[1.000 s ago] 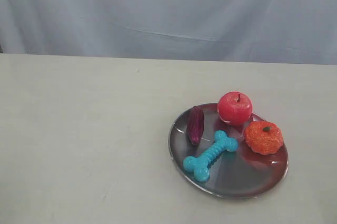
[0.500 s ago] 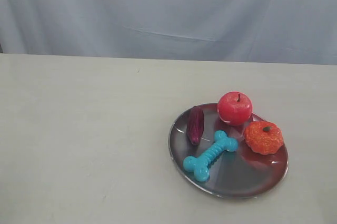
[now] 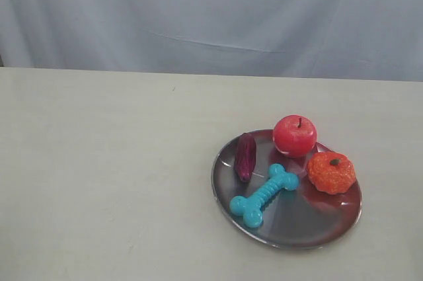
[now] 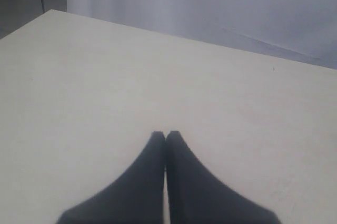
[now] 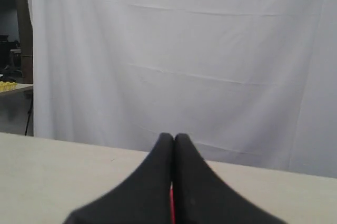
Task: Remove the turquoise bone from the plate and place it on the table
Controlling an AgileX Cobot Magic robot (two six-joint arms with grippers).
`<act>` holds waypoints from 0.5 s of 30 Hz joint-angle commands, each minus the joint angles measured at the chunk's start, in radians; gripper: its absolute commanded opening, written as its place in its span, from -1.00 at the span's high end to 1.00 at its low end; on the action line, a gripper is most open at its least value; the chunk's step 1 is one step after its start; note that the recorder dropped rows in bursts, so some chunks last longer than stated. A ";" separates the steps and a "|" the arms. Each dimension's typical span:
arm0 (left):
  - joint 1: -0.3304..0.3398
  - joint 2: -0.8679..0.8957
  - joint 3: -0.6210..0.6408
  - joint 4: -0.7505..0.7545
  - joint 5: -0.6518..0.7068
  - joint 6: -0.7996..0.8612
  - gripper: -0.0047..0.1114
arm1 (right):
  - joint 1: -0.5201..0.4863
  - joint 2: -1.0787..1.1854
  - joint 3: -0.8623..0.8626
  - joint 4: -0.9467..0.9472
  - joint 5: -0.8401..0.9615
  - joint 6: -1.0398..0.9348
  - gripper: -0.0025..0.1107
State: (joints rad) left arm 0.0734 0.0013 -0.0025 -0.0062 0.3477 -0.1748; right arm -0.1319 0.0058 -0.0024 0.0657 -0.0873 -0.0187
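Observation:
The turquoise bone (image 3: 264,195) lies slantwise on the shiny dark plate (image 3: 310,228) at the right of the pale table (image 3: 106,182) in the exterior view. Neither arm shows in that view. In the left wrist view my left gripper (image 4: 166,134) is shut, its dark fingers pressed together over bare tabletop (image 4: 105,76). In the right wrist view my right gripper (image 5: 173,136) is shut too, pointing toward the white curtain, with a thin red sliver showing in the slit between its fingers. The bone and plate are out of both wrist views.
On the plate, a red apple (image 3: 295,135) and an orange pumpkin (image 3: 330,172) sit at the far side, and a dark purple oblong item (image 3: 245,156) lies beside the bone. A white curtain (image 3: 211,16) hangs behind the table.

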 commanded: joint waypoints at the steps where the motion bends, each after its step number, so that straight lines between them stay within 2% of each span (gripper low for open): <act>1: 0.004 -0.001 0.003 0.006 -0.005 -0.002 0.92 | -0.006 -0.006 0.002 0.004 -0.041 0.012 0.95; 8: 0.004 -0.001 0.003 0.006 -0.005 -0.002 0.92 | -0.006 -0.006 -0.039 0.016 0.027 0.058 0.96; 11: 0.004 -0.001 0.003 0.006 -0.005 -0.002 0.92 | -0.006 0.004 -0.149 0.016 0.165 0.075 0.96; 15: 0.004 -0.001 0.003 0.006 -0.005 -0.002 0.92 | -0.006 0.138 -0.363 0.016 0.445 0.075 0.96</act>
State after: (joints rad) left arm 0.0734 0.0013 -0.0025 -0.0062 0.3477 -0.1748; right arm -0.1319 0.0608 -0.2395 0.0813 0.1622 0.0515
